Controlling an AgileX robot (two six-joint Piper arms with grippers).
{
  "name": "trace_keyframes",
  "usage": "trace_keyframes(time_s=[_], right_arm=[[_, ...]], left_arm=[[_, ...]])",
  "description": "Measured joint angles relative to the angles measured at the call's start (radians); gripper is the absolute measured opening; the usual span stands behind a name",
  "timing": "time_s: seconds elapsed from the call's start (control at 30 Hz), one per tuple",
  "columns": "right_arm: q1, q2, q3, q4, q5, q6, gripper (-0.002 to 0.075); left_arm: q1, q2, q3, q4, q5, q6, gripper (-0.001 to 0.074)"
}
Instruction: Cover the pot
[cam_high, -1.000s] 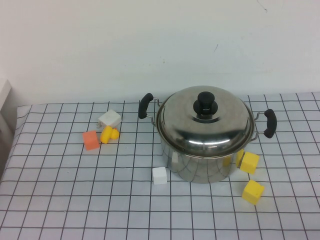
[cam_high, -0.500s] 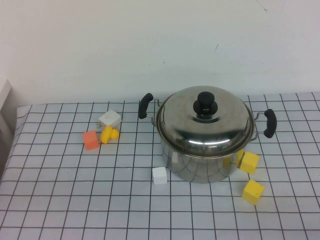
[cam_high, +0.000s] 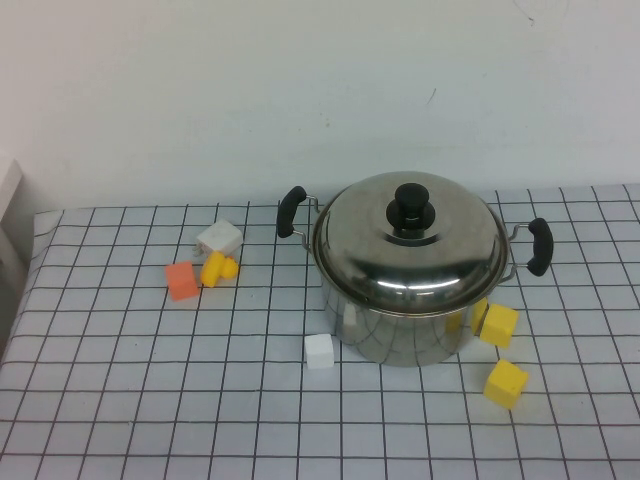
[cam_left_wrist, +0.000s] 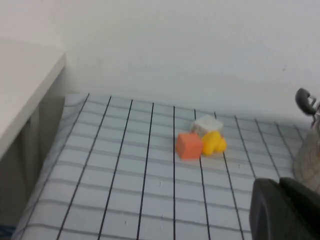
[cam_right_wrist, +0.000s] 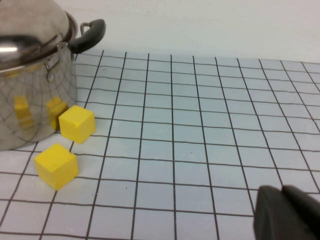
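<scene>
The shiny steel pot (cam_high: 405, 335) stands right of the table's middle, with black side handles on wire brackets. The domed steel lid (cam_high: 410, 245) with a black knob (cam_high: 411, 209) sits on it. Neither arm shows in the high view. My left gripper (cam_left_wrist: 280, 186) is shut and empty, low over the table to the pot's left; the pot's wall (cam_left_wrist: 311, 160) and one handle (cam_left_wrist: 304, 99) show at the edge of the left wrist view. My right gripper (cam_right_wrist: 283, 192) is shut and empty, to the pot's right; the pot (cam_right_wrist: 30, 95) shows there too.
An orange cube (cam_high: 181, 280), a white block (cam_high: 219, 238) and a yellow piece (cam_high: 218, 268) lie left of the pot. A white cube (cam_high: 319, 351) lies at its front left. Two yellow cubes (cam_high: 499, 325) (cam_high: 506, 383) lie at its front right. A pale ledge (cam_left_wrist: 22, 90) stands beyond the table's left edge.
</scene>
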Motion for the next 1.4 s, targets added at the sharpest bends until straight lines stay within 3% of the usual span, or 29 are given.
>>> trace_keyframes(time_s=[0.17,0.37,0.57,0.7,1.03,1.4], right_arm=[[0.000,0.000,0.000,0.000,0.000,0.000,0.0009],[0.000,0.000,0.000,0.000,0.000,0.000,0.0009],[0.000,0.000,0.000,0.000,0.000,0.000,0.0009],[0.000,0.000,0.000,0.000,0.000,0.000,0.0009],[0.000,0.000,0.000,0.000,0.000,0.000,0.0009],[0.000,0.000,0.000,0.000,0.000,0.000,0.0009]], left_arm=[[0.002,-0.012,0.105,-0.016,0.012,0.006,0.0000],[0.000,-0.014,0.107,-0.019,0.031,-0.028,0.0000],[-0.083,-0.014,0.107,0.025,0.031,-0.066,0.0000],[-0.094,-0.014,0.107,0.029,0.031,-0.073,0.0000],[-0.094,-0.014,0.105,0.035,0.035,-0.017,0.0000],[-0.038,-0.014,0.105,0.035,0.037,0.022,-0.0001]])
